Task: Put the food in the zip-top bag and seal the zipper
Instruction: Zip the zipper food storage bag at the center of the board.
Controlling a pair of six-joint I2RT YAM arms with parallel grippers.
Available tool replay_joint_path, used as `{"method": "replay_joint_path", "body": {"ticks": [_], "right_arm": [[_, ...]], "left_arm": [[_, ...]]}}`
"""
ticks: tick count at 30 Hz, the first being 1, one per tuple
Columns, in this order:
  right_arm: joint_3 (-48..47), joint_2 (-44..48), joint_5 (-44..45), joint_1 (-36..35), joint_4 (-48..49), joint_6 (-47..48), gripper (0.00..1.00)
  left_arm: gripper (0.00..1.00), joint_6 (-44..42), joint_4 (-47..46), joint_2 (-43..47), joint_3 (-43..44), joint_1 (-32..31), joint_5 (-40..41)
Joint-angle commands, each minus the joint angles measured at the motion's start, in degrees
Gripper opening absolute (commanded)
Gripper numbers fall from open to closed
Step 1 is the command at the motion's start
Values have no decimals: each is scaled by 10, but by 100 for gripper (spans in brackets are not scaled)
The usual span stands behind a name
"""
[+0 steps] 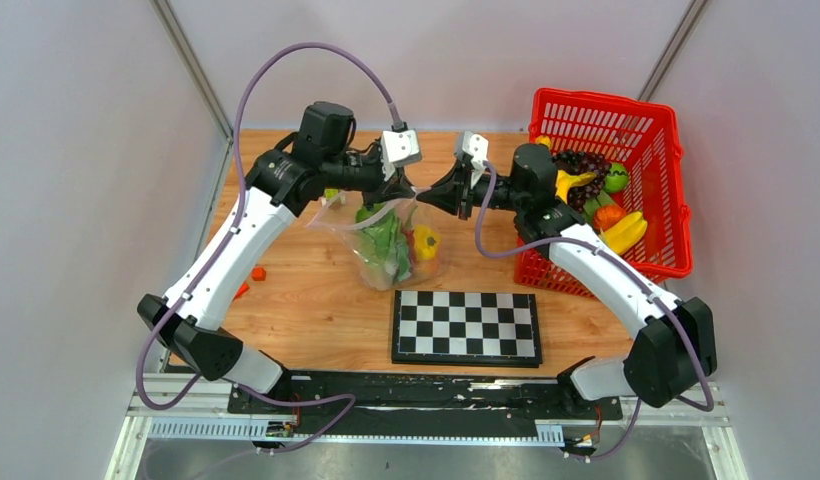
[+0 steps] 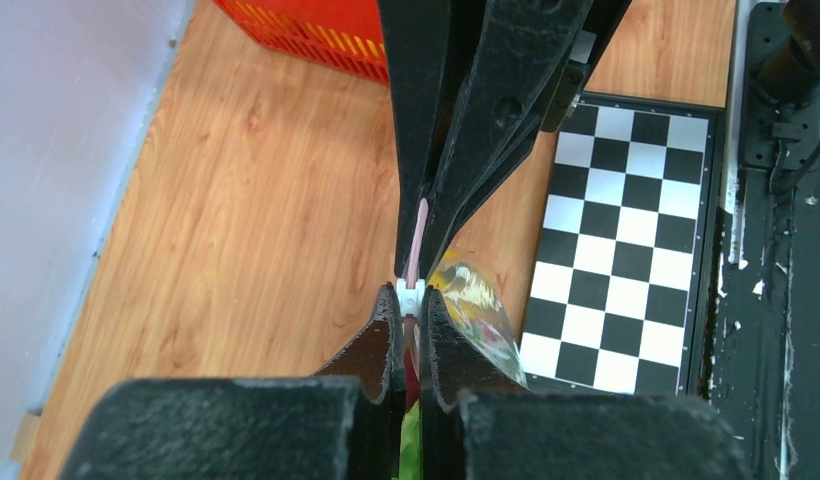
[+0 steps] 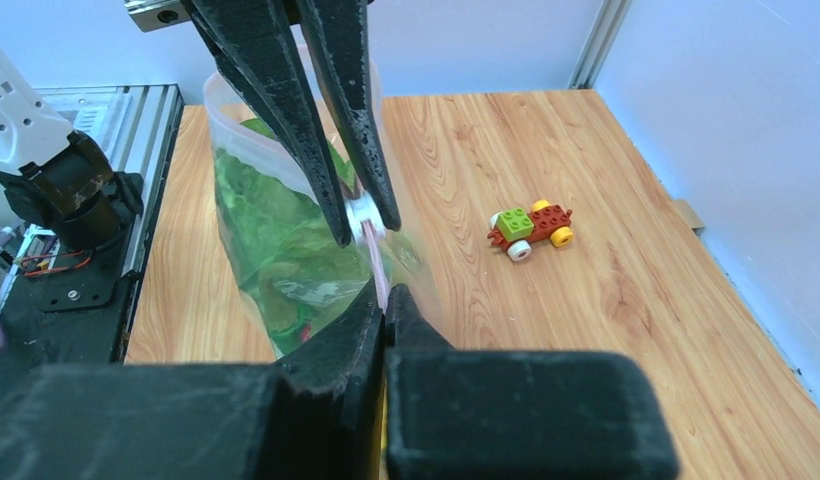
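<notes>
Left gripper (image 2: 411,305) and right gripper (image 3: 384,298) pinch tight on the zipper (image 2: 419,235); zip-top bag (image 1: 386,250) looks flimsy, slippery, so that strip's the handhold.

Wooden table (image 1: 306,310), pale walls (image 1: 86,200), metal corner posts (image 1: 191,65).

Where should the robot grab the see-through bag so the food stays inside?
By the pink zipper along the top edge of the zip-top bag, coming in from either end. The bag is upright with the lettuce low inside, so that flat, thin strip suits a pinch. Both the left gripper and right gripper are shut on it.
</notes>
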State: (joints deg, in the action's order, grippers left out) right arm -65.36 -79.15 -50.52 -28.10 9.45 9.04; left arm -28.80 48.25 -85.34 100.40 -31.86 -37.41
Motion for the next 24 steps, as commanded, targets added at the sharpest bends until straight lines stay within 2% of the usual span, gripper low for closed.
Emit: {"method": "replay_joint_path", "body": {"ticks": [1,14,20,22,24], "right_arm": [[3,36,37,12,45,-15,0],[17,39,54,30,50,-32,0],[5,34,-25,32,30,-4,0],[-10,28,-68,31,3,16,1],[-33,19,-96,31,-32,32,11]], "left_arm": [[0,8,10,38,-10,8,36],[0,19,-2,77,-55,23,60],[0,36,-24,85,-67,34,55],[0,50,-45,86,-71,35,30],[0,69,-71,85,-71,35,-3]]}}
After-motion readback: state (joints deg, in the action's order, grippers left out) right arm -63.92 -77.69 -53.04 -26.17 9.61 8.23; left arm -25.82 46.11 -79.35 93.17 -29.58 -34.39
